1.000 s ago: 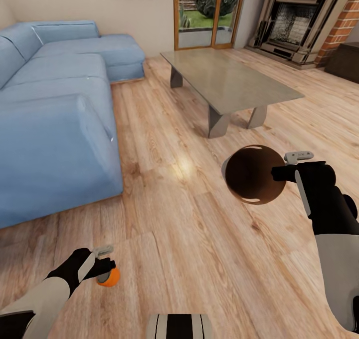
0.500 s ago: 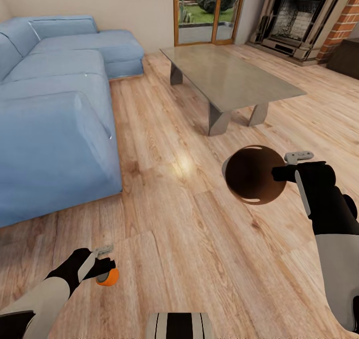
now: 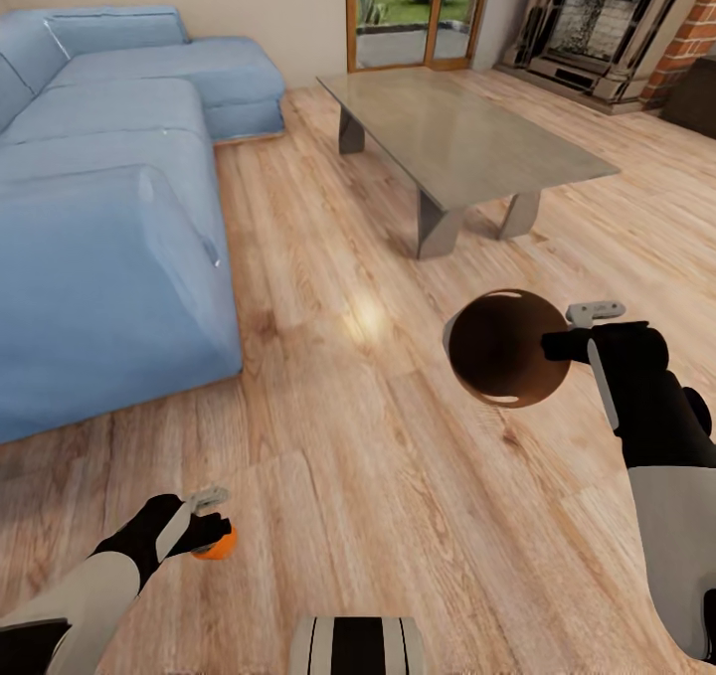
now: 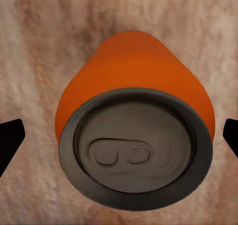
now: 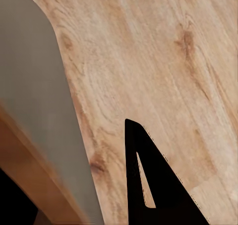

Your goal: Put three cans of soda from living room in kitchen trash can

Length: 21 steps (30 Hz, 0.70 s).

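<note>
An orange can of soda [image 3: 218,545] stands on the wood floor at the lower left of the head view, with my left gripper [image 3: 207,526] open over it. The left wrist view looks down on the can's dark grey top [image 4: 134,158], with dark fingertips [image 4: 10,140] at either side. My right gripper [image 3: 574,330] is shut on the rim of the tash can [image 3: 502,349], which is tipped so its brown inside faces the head camera. In the right wrist view, the bin's pale grey wall [image 5: 34,101] runs beside one black finger [image 5: 153,185].
A blue sofa [image 3: 99,208] fills the left side. The glass coffee table [image 3: 467,138] stands ahead at centre right, with the brick fireplace [image 3: 607,19] and a glass door [image 3: 413,9] behind it. Open wood floor [image 3: 348,407] lies between sofa and table.
The whole view has shifted slightly, so the sofa, table and fireplace sit a little higher in the picture. Both arms keep their pose, and the right gripper its hold.
</note>
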Motion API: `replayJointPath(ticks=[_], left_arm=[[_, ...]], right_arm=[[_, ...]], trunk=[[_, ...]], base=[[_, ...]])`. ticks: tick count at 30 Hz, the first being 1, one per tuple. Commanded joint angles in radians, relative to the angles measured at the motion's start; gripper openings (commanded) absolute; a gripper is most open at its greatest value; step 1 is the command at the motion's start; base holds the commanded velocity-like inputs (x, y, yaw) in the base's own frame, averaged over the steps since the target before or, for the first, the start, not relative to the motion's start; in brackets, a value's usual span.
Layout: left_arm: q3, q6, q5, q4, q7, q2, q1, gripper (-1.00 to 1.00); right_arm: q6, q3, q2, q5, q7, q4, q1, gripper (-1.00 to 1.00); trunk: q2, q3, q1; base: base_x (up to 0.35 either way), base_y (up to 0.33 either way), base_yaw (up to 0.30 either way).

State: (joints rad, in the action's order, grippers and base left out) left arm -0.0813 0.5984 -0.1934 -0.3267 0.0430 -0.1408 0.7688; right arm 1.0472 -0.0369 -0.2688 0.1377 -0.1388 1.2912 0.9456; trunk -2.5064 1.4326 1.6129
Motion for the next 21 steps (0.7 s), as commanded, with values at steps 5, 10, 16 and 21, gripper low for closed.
replayJointPath(ticks=[5, 10, 16, 21], left_arm=[[0.000, 0.000, 0.001, 0.000, 0.000, 0.008, 0.001, 1.00], [0.000, 0.000, 0.002, 0.000, 0.000, 0.010, 0.000, -1.00], [0.028, -0.001, 0.001, -0.001, -0.001, 0.010, 0.000, -1.00], [0.054, -0.002, 0.000, -0.002, -0.001, 0.010, 0.001, -1.00]], right_arm=[[0.000, 0.002, 0.000, -0.006, -0.007, 0.002, 0.000, -1.00], [0.000, 0.004, 0.000, -0.005, -0.007, 0.002, 0.000, -1.00], [0.000, 0.024, 0.001, -0.004, -0.007, 0.002, -0.001, -1.00], [0.000, 0.033, 0.003, -0.004, -0.007, 0.002, -0.007, -1.00]], trunk=[[-0.001, 0.013, 0.001], [-0.001, 0.015, 0.001], [-0.001, 0.016, 0.001], [0.000, 0.000, -0.001]], base=[[0.000, 0.000, 0.000], [0.000, 0.000, 0.000], [0.000, 0.000, 0.000], [0.000, 0.000, 0.000]])
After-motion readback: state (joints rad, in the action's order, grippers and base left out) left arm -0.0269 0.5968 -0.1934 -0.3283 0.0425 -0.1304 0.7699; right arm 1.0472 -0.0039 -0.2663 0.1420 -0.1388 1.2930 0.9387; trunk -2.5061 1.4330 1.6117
